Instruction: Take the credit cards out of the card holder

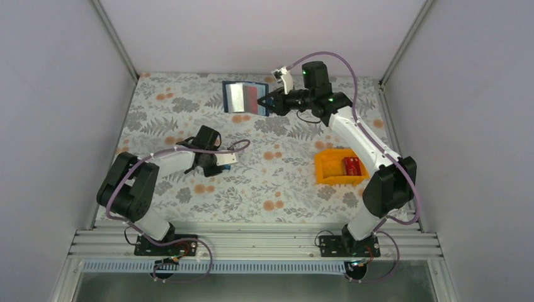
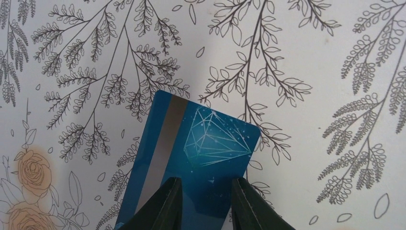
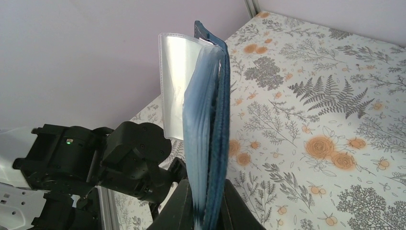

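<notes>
My right gripper (image 1: 269, 103) is shut on the edge of the blue card holder (image 1: 244, 97) and holds it open above the table's far side. A red patch shows in its pockets. In the right wrist view the card holder (image 3: 216, 120) stands edge-on between my fingers (image 3: 203, 194), with a clear sleeve (image 3: 174, 81) fanned out. My left gripper (image 1: 218, 165) is low over the table, its jaws apart. A blue credit card (image 2: 201, 158) with a diamond drawing lies flat under and between its fingers (image 2: 206, 206). A red card (image 1: 352, 165) lies in the orange bin.
The orange bin (image 1: 329, 168) stands right of centre, beside my right arm. The flowered cloth (image 1: 277, 189) covers the table. Grey walls close the back and sides. The other arm's black links (image 3: 95, 163) show behind the holder.
</notes>
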`<state>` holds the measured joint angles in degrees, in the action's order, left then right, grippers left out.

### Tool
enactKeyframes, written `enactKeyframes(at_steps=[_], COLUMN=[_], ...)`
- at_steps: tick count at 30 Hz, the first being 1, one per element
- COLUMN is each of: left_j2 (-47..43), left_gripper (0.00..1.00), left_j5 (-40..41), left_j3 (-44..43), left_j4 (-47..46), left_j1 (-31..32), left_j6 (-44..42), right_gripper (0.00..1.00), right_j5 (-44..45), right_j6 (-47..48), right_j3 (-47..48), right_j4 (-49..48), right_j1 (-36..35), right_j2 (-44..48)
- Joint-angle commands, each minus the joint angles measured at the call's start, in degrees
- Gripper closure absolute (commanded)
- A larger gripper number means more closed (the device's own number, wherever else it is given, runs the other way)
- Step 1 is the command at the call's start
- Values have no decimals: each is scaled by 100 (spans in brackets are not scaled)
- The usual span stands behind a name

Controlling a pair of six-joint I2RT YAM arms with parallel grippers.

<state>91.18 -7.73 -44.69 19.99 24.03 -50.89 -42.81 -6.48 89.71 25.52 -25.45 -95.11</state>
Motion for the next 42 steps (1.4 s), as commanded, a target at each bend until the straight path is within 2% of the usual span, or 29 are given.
enactKeyframes(at_steps=[1,5,8,14,17,18,20,21,25,29,31,35,37,40,42], left_j2=[235,58,-482,-1458,-1620,-1646,-1679,-1682,-1553,-1445,-1406,-1507,-1633,-1783,-1827], left_gripper=[71,69,66,50,34,26,4,0,0,0,0,0,0,0,0], left_j5=[128,-204,-780,-2057,-2718,-2935,-3237,-3286,-3652,-4053,-3692,-2431,-2323,-3091,-4095], left_j3=[111,-242,-528,-1590,-2279,-2523,-3244,-3541,-4305,-4314,-4253,-4048,-3876,-3676,-3661], left_j4=[137,532,1051,2650,3045,3114,3217,3233,3254,2979,2814,2497,2401,2458,2686], left_j1=[26,31,25,-193,-724,-921,-1178,-1223,-1243,-1241,-1246,-1288,-1380,-1538,-1651], left_j6=[111,86,-102,-361,139,382,998,1330,2462,3245,3460,3551,3544,3442,3149], right_gripper=[96,96,96,96,96,96,96,96,96,96,96,96,96,96,96], right_j5=[5,76,139,84,-209,-285,-381,-426,-671,-685,-730,-1066,-1308,-1750,-1964], right_j6=[-82,-185,-225,-41,87,117,208,236,280,316,415,635,769,1049,1241], right_j3=[-33,-41,-71,24,57,55,64,64,38,182,257,265,241,247,270], right_j4=[-122,-173,-212,-17,52,67,105,118,-27,-52,-18,-33,-47,-6,65], right_j1=[84,158,210,225,214,197,146,105,-76,-349,-477,-631,-651,-653,-654], right_j2=[265,295,385,476,488,496,517,527,581,498,440,515,571,614,623])
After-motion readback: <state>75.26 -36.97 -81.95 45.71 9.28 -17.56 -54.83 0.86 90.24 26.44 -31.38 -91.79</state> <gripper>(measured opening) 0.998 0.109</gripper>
